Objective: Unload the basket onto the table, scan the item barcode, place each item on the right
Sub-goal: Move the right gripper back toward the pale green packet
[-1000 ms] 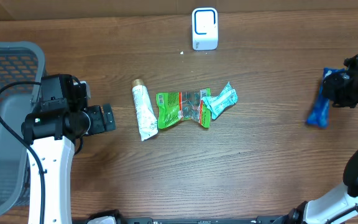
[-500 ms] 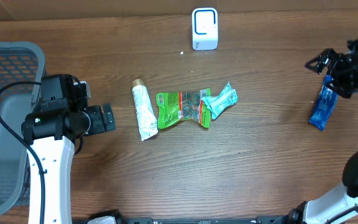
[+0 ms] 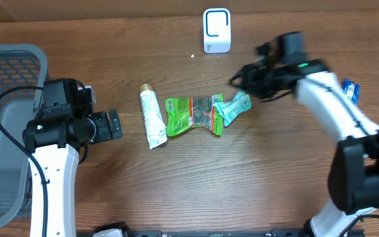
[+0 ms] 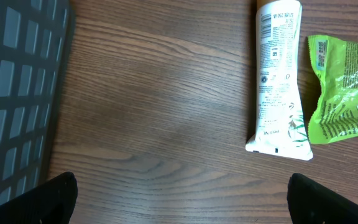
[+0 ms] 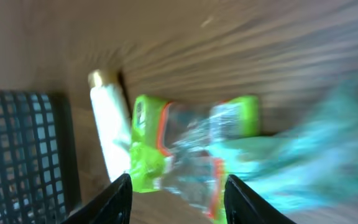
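A white barcode scanner (image 3: 216, 29) stands at the table's far edge. In the middle lie a white tube (image 3: 152, 118), a green snack packet (image 3: 193, 115) and a teal packet (image 3: 235, 107). My right gripper (image 3: 241, 82) hovers just over the teal packet's far end, open and empty. In the right wrist view, blurred, the green packet (image 5: 166, 149) and teal packet (image 5: 309, 155) fill the space ahead of the right gripper (image 5: 179, 205). A blue packet (image 3: 351, 91) lies at the far right, partly behind the right arm. My left gripper (image 3: 114, 124) rests open, left of the tube (image 4: 278, 81).
A grey mesh basket (image 3: 5, 131) stands at the left edge, beside the left arm; its wall (image 4: 17, 93) shows in the left wrist view. The green packet (image 4: 344, 93) lies right of the tube there. A cardboard wall runs along the back.
The right gripper let go of the blue packet at the far right, then swung quickly left to the teal packet. The left arm has not moved.
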Robot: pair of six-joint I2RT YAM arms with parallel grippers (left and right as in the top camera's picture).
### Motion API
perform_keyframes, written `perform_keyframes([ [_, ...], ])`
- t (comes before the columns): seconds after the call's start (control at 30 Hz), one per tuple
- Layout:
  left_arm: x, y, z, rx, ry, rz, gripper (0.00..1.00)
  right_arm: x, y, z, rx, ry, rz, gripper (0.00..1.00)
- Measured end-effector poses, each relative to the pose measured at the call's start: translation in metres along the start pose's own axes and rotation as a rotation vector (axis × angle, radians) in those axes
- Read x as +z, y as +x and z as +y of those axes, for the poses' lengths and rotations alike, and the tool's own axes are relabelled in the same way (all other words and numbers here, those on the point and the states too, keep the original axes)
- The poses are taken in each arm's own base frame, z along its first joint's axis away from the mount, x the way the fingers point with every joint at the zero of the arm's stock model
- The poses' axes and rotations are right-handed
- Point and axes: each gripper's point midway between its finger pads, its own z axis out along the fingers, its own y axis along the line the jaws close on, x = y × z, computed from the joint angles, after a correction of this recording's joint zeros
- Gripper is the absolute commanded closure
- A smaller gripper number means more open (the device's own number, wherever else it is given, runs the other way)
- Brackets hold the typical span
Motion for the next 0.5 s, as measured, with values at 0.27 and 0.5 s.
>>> perform_keyframes([
  [0.27, 0.0, 0.0, 0.0, 0.0, 0.0, 0.0, 0.0, 0.043, 0.021, 0.026, -0.009, 0.156, -0.072, 0.52],
  [0.5, 0.0, 0.0, 0.0, 0.0, 0.0, 0.0, 0.0, 0.078, 0.035, -0.011, 0.05, 0.296, -0.044, 0.52],
])
